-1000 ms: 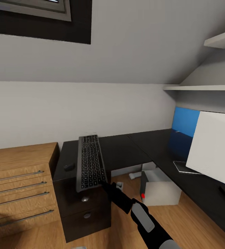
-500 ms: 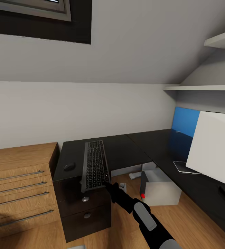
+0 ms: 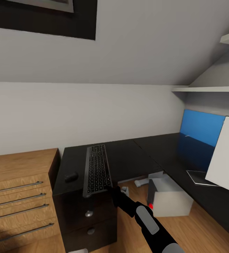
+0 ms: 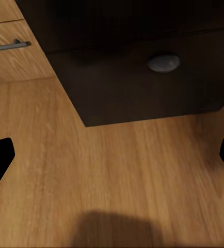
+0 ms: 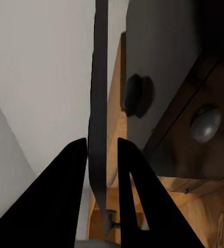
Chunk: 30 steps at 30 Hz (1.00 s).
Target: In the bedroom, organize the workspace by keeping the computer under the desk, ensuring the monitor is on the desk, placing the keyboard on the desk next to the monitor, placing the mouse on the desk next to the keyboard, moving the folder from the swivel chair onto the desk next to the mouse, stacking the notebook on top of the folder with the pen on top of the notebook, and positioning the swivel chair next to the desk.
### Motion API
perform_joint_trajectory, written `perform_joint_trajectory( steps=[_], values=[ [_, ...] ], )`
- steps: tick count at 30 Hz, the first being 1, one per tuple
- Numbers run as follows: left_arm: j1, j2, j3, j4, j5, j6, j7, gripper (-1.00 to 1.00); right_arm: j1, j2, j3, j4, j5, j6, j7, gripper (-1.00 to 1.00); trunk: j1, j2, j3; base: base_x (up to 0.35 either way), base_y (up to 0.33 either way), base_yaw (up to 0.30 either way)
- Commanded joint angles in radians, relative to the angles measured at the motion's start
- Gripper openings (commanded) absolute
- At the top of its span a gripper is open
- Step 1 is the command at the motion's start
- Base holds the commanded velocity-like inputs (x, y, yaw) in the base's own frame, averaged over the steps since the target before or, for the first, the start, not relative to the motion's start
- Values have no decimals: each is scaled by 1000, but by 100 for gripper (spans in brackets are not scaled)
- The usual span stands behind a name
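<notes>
- The black L-shaped tabletop runs along the wall; the computer stands on the floor beneath it.
- The monitor stands on the tabletop's right wing.
- The keyboard lies lengthwise near the mouse, its near end clamped by the right gripper.
- The left gripper hangs with fingers apart above the floor.
</notes>
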Motion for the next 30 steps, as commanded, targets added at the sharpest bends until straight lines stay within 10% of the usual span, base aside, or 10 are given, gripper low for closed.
perform_joint_trajectory(
  steps=[1,30],
  values=[
    [-1,1,-6,0,10,-6,6,100,-1,0,0,1,-8,4,2,-100,0,-1,-1,85,44,0],
    [-1,0,-26,0,9,-6,8,100,-1,-2,0,-1,-7,5,0,-100,0,-1,-1,51,2,0]
  ],
)
